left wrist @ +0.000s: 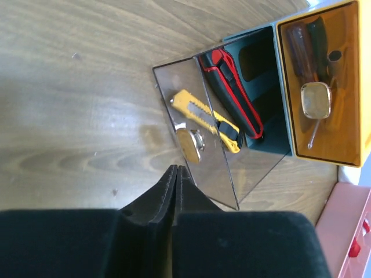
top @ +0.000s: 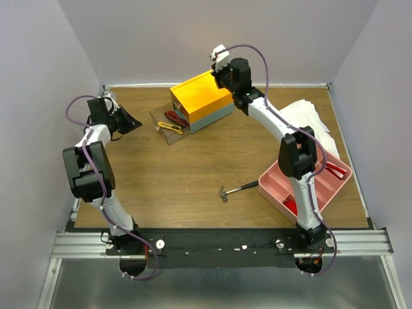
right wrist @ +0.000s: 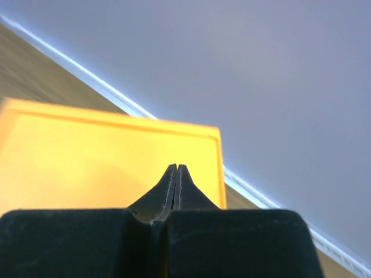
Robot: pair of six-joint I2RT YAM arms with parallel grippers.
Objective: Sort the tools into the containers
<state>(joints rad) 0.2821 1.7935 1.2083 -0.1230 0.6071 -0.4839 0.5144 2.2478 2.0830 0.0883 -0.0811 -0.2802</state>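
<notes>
Yellow utility knife [left wrist: 206, 121] and red utility knife [left wrist: 235, 95] side by side in pulled-out clear drawer [left wrist: 174, 84], long axes roughly parallel, slanted across it. Overhead alone: hammer [top: 237, 189] on table [top: 187, 170], handle toward pink tray [top: 273, 193]. Left gripper [left wrist: 175, 171] closed, empty, before drawer; right gripper [right wrist: 175, 168] closed, empty, above box [right wrist: 104, 156] top.

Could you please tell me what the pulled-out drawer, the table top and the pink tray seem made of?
The clear pull-out drawer: probably glossy transparent plastic; the yellow utility knife inside shows through it. The brown table top: wood or wood-look laminate, matte, with visible grain; I cannot tell which. The pink compartmented tray: likely smooth moulded plastic, evenly coloured with rounded edges.
</notes>
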